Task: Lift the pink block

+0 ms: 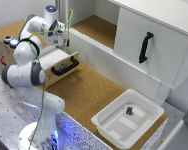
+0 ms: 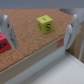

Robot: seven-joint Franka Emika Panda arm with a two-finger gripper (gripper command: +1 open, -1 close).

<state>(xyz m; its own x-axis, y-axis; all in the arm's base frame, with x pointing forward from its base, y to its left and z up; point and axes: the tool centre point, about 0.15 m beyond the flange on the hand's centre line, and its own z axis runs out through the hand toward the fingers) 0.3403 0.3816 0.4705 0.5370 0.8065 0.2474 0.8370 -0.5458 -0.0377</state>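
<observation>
Cork-topped surface (image 2: 35,42) w/ pink block (image 2: 3,42) & yellow-green block (image 2: 45,23) on it, well apart

The pink block (image 2: 2,42) is cut off at the wrist view's edge.

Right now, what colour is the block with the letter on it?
Yellow-green block, seen best in the wrist view.
</observation>
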